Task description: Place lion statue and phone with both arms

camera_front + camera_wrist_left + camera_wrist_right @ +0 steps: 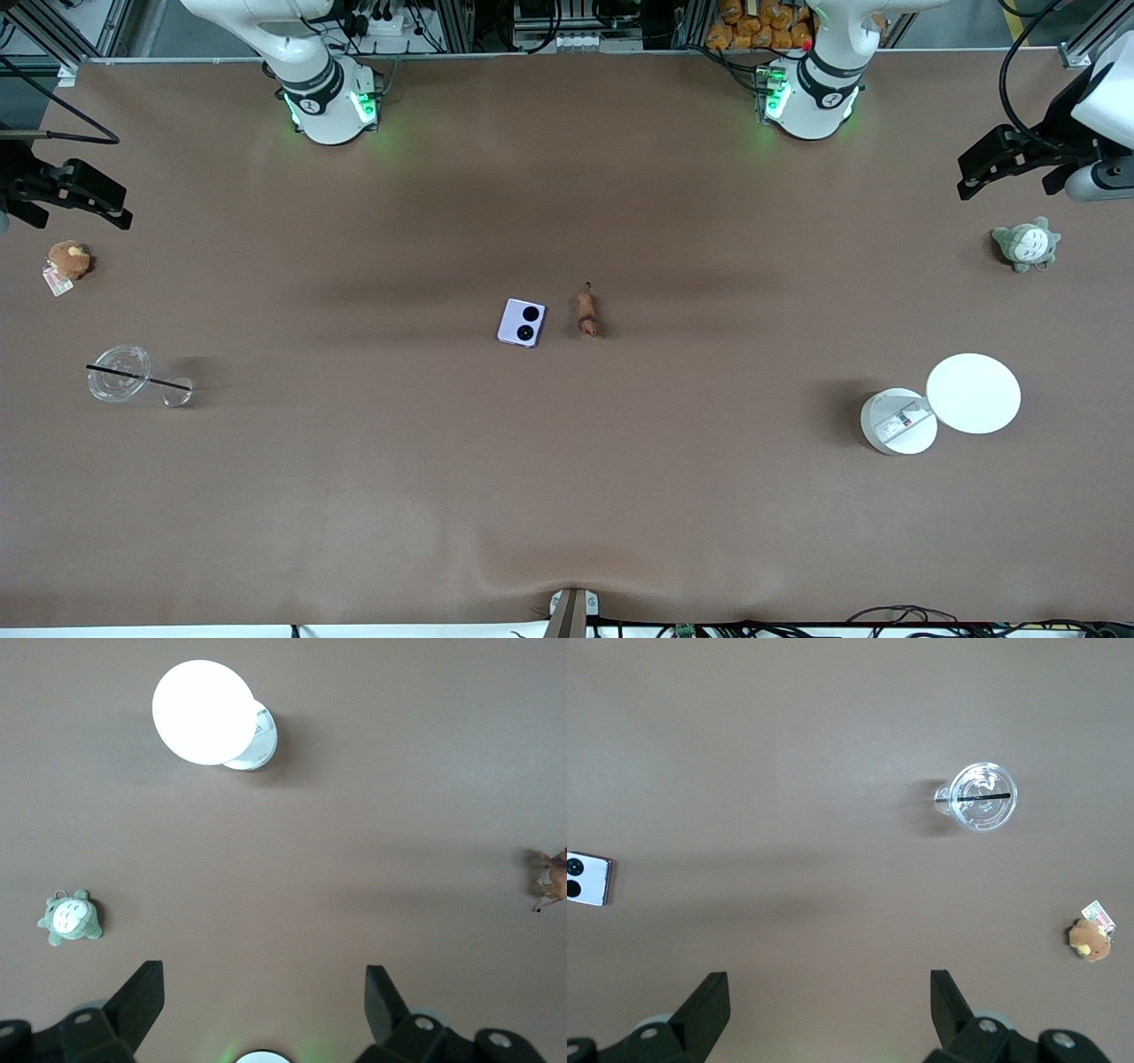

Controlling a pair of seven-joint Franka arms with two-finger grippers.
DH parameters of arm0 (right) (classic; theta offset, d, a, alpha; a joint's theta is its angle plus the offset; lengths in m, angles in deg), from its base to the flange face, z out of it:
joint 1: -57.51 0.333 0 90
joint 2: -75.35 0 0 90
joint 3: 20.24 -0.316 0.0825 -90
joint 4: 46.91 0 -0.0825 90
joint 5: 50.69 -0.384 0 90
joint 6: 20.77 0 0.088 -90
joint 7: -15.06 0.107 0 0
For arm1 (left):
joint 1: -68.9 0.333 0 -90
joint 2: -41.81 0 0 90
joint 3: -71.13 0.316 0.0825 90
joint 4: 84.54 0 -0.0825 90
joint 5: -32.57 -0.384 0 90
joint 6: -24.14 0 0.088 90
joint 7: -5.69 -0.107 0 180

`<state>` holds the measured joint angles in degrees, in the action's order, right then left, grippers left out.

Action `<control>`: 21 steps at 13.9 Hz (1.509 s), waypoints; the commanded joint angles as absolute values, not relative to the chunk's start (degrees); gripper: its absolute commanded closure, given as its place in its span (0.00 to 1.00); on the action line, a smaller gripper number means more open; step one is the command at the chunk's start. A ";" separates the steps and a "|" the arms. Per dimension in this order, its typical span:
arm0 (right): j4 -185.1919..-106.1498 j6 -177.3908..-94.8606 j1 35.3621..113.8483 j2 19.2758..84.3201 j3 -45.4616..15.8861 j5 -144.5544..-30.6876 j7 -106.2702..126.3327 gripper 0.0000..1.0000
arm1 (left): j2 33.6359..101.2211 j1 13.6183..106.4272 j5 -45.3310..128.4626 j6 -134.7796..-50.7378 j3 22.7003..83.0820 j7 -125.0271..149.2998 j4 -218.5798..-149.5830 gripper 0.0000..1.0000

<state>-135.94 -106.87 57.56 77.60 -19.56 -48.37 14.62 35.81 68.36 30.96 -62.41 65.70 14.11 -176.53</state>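
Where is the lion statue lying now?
In the front view, the lion statue lies mid-table beside the phone, toward the left arm's end from it.

The phone [521, 322] lies just beside the lion [586, 311], toward the right arm's end of the table [567, 496].

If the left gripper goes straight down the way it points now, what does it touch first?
Probably only bare table. The open left gripper points down between the grey-green plush and the lion statue, with neither under it.

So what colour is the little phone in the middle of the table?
The phone is lavender with two round black camera lenses, clearest in the front view.
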 commanded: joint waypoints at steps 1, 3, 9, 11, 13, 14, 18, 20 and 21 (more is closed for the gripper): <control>-137.00 -106.73 57.77 78.87 -19.18 -49.46 13.92 0.00 | 35.74 68.45 31.43 -62.61 64.81 13.59 -176.57 0.00; -137.00 -106.73 57.77 78.87 -19.18 -49.46 13.92 0.00 | 36.18 68.72 31.34 -62.08 64.80 13.60 -176.39 0.00; -137.00 -106.81 57.77 78.87 -19.27 -49.46 13.92 0.00 | 38.29 68.55 31.34 -61.46 64.80 13.33 -175.25 0.00; -137.00 -106.81 57.77 78.87 -19.27 -49.46 13.92 0.00 | 38.47 68.11 31.34 -61.46 64.63 13.59 -175.25 0.00; -137.00 -106.73 57.86 78.69 -19.27 -49.46 14.01 0.00 | 39.51 67.58 31.17 -61.64 62.88 13.59 -175.25 0.00; -137.00 -106.64 57.86 78.60 -19.18 -49.46 14.10 0.00 | 40.39 67.40 31.08 -61.90 61.13 14.29 -174.99 0.00; -137.00 -106.73 57.77 78.60 -19.18 -49.46 14.10 0.00 | 46.45 66.44 25.20 -63.04 53.65 15.96 -173.32 0.00; -137.00 -106.64 57.77 78.60 -19.18 -49.46 14.10 0.00 | 48.83 65.65 24.93 -65.15 51.89 18.94 -173.31 0.00; -137.00 -106.64 57.77 78.60 -19.18 -49.46 14.10 0.00 | 50.06 64.78 24.75 -66.55 51.27 21.65 -173.31 0.00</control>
<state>-136.14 -106.80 57.58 77.60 -19.55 -48.42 14.59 46.97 65.83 26.42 -65.40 52.48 18.21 -175.63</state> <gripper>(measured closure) 0.000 0.000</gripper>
